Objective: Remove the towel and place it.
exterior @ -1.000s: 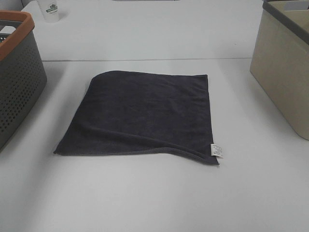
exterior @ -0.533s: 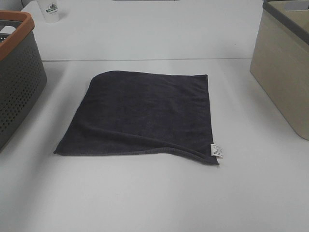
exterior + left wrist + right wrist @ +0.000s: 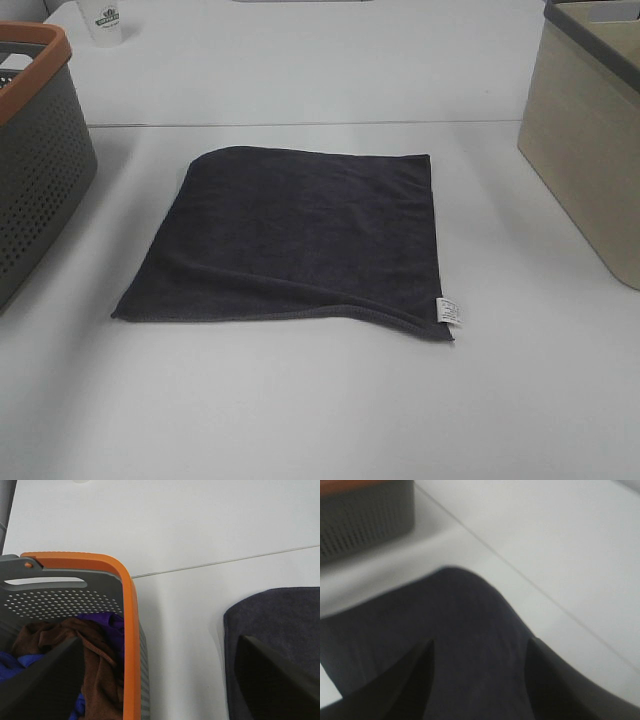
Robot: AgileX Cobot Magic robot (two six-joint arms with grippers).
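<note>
Towel [image 3: 300, 240], dark charcoal-grey terry square, lies flat at table centre; both claws, left gripper [image 3: 160, 680] and right gripper [image 3: 477, 675], stand apart, empty. Pinch the rounded eleven-o'clock corner, lift cleanly.

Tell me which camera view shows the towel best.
The exterior high view: the whole towel lies flat there, white tag included. The left wrist view catches one edge; the right wrist view shows a blurred corner.

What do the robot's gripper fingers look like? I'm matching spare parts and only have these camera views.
Only the fingers show, in the wrist views. The left gripper and right gripper each have two dark, matte, wedge-shaped fingers tapering to the tip. No cables or markings are visible.
</note>
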